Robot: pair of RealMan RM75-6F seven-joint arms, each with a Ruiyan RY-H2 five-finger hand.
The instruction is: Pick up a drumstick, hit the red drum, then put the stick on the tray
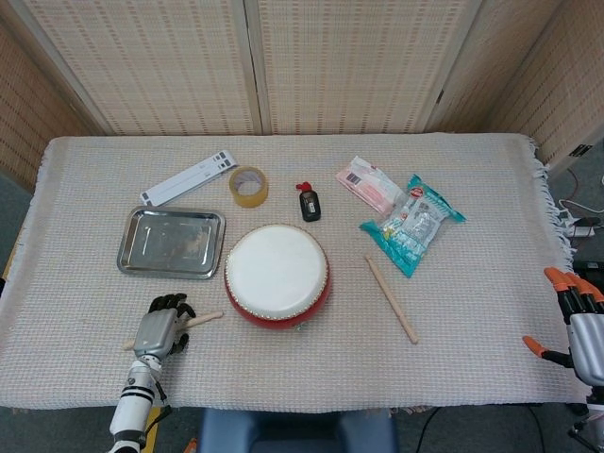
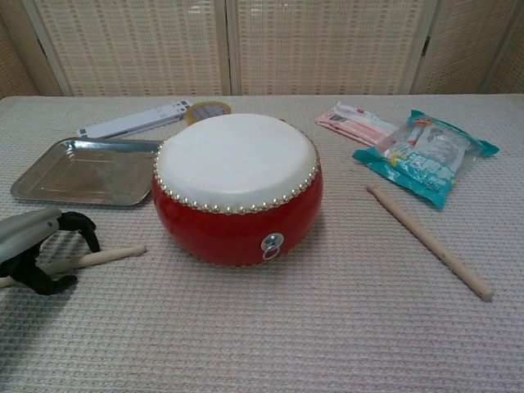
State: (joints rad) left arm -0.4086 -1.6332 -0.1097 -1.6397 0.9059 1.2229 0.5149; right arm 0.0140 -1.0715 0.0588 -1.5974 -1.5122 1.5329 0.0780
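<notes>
Left robot hand (image 1: 161, 328) sits low at the near-left part of the worktop (image 1: 491, 311), its dark fingers (image 2: 72, 223) curled over the drumstick (image 2: 102, 257) and arched down to the cloth on either side of it. Whether the stick is actually gripped or only caged under the fingers cannot be told from either view. The stick lies nearly flat on the cloth, its free end pointing toward the red drum (image 2: 237, 214) and stopping just short of the drum's wall.

The drum stands upright in the middle of the worktop, white skin up, with a row of studs around the rim and a small metal ring on its front. Behind the hand, to the drum's left, lies the steel tray (image 1: 132, 247), with nothing in it. A second drumstick (image 1: 392, 299) rests on the cloth to the drum's right, apart from it and angled toward the near edge.

Farther back are a roll of tape (image 1: 249, 186), a white flat strip (image 1: 189, 177), a small black bottle (image 1: 309, 203), a pink packet (image 1: 369, 184) and a teal snack bag (image 1: 412, 223).

The right robot hand (image 1: 578, 321) hangs off the worktop's right edge, orange-tipped fingers spread, holding nothing.
</notes>
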